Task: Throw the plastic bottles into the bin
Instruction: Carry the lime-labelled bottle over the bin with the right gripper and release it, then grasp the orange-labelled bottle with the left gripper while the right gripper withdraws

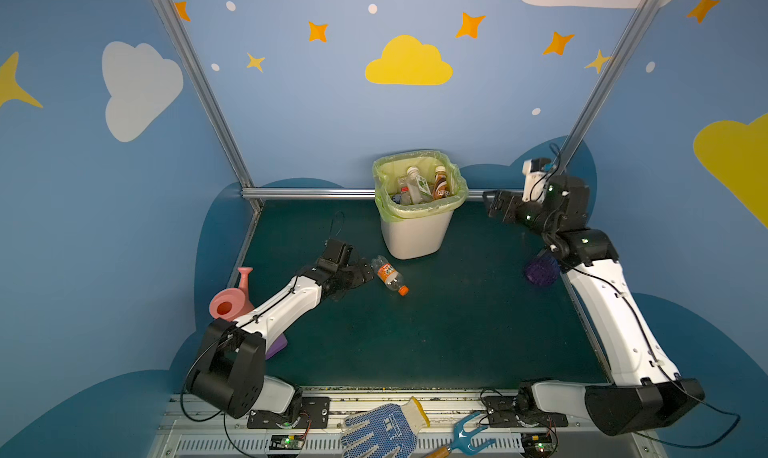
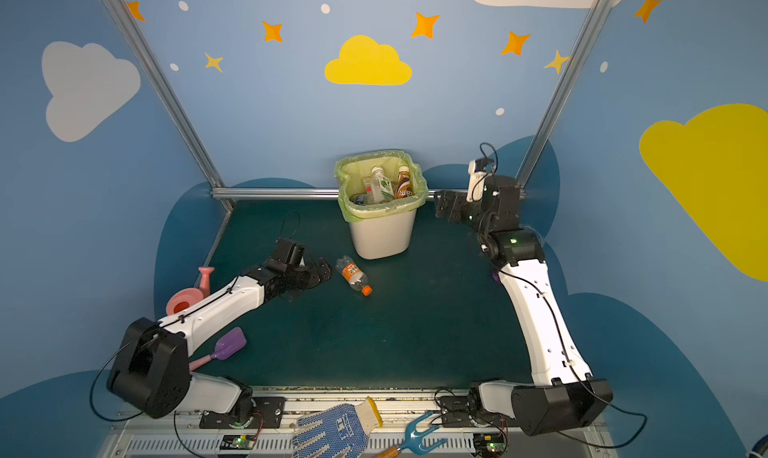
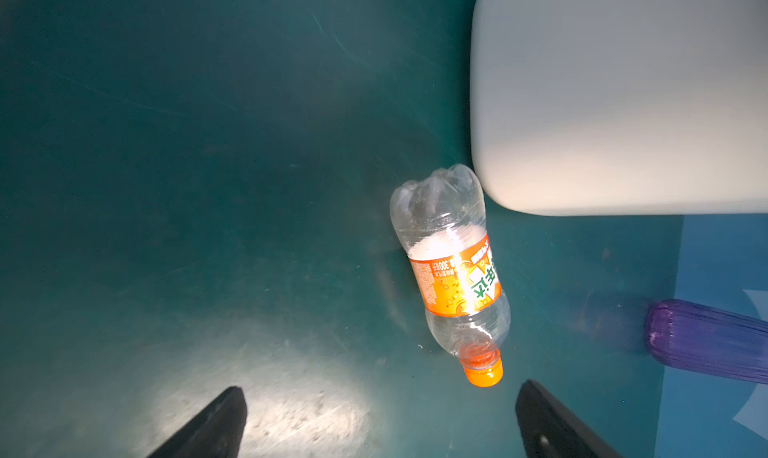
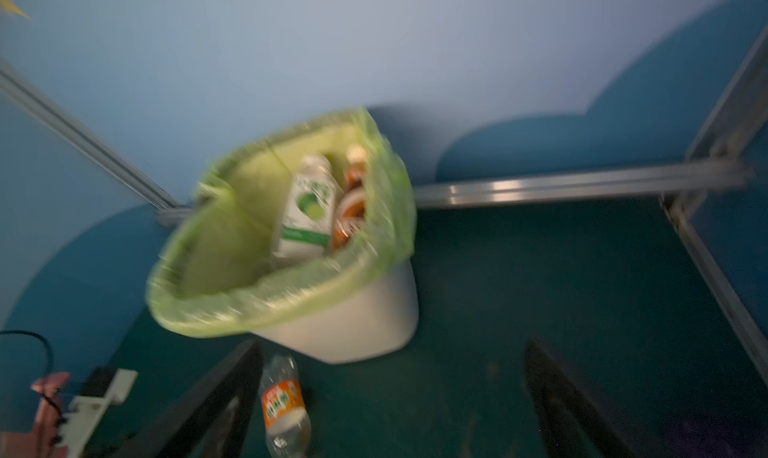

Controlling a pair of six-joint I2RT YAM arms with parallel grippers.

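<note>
One clear plastic bottle (image 1: 390, 275) (image 2: 354, 275) with an orange label and orange cap lies on its side on the green mat, in front of the bin (image 1: 415, 235) (image 2: 382, 237). The white bin has a yellow-green bag, and several bottles stand in it, among them a green-labelled one (image 1: 417, 184) and a brown one (image 1: 441, 184). My left gripper (image 1: 368, 273) (image 3: 382, 387) is open and low, just left of the lying bottle (image 3: 453, 268), not touching it. My right gripper (image 1: 489, 204) (image 4: 395, 343) hangs open and empty, raised to the right of the bin (image 4: 353, 331).
A pink watering can (image 1: 230, 302) and a purple spade (image 2: 228, 345) lie by the left arm. A ribbed purple vase (image 1: 540, 273) (image 3: 706, 339) sits by the right arm. A dotted glove (image 1: 382, 431) and a blue hand rake (image 1: 469, 439) rest on the front rail.
</note>
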